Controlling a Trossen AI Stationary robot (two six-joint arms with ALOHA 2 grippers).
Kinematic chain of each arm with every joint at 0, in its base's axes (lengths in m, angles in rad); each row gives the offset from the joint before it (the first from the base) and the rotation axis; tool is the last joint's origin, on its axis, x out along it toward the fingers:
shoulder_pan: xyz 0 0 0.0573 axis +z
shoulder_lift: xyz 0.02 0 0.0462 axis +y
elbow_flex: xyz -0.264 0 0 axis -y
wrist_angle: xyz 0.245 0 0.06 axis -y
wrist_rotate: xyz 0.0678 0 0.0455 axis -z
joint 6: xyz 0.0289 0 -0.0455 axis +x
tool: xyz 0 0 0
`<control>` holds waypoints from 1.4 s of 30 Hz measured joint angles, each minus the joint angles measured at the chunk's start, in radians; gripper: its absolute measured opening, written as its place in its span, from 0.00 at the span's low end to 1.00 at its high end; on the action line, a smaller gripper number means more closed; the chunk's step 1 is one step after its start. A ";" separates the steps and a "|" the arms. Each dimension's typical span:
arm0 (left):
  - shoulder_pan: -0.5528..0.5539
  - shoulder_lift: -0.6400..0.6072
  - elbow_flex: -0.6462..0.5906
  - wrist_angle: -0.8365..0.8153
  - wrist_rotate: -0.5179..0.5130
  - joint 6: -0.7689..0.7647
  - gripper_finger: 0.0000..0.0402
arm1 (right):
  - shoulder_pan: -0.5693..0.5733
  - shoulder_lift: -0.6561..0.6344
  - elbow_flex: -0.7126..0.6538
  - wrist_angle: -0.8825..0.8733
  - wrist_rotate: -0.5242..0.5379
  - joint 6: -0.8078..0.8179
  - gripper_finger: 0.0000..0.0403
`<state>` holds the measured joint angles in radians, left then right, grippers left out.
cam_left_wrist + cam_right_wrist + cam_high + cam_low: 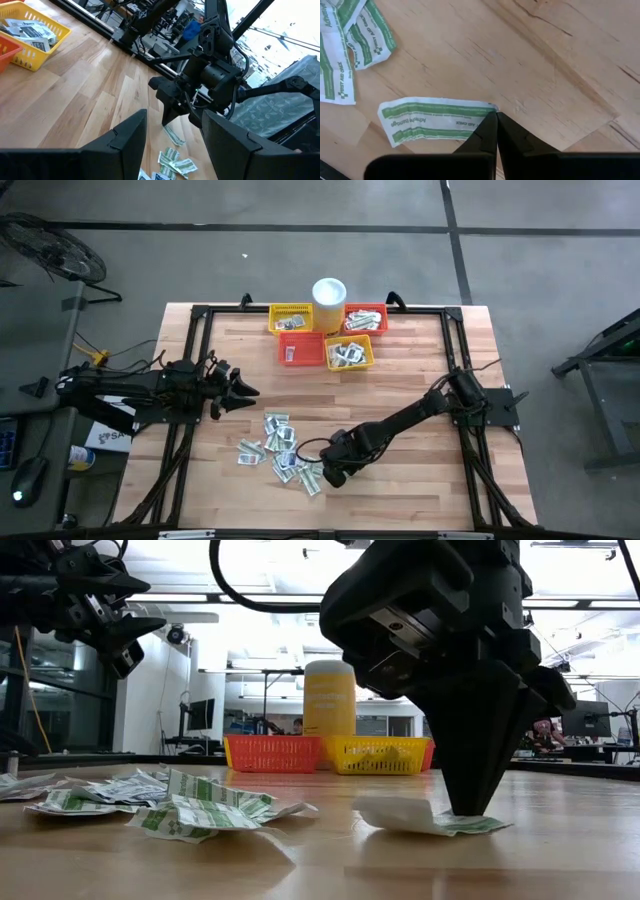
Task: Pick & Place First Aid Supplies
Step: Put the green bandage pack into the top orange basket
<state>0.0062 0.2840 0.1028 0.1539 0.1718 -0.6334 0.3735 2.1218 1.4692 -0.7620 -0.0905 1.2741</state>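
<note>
Right gripper (496, 131) is down at the table, fingers clenched tip to tip on one corner of a bandage sachet (432, 121). Grip is on the very edge only, so risk no. 1 imo: sachet slips out or peels free on the lift, since it's thin and limp. Risk no. 2: tips look pressed to the wood table (420, 370), so the sachet could drag or crease before it comes up. Left gripper (243, 389) waits w/ jaws spread, above the table's left side, well apart from the work.

Largest to smallest: table; loose pile of sachets (282, 452) at front centre, just beside the right gripper; yellow basket (350, 353) and its neighbours w/ some sachets in, at the far edge; then the gripped sachet, apart from the pile on the right gripper's side. It's flat, rectangular, white w/ green stripes and small print, one end slightly lifted in the low view.
</note>
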 joint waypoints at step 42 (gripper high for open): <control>0.000 0.000 0.000 0.000 0.000 0.000 0.48 | -0.570 -0.383 0.094 -0.497 0.334 -0.519 0.00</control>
<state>0.0060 0.2838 0.1028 0.1539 0.1715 -0.6334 -0.1961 1.7383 1.5631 -1.2591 0.2435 0.7547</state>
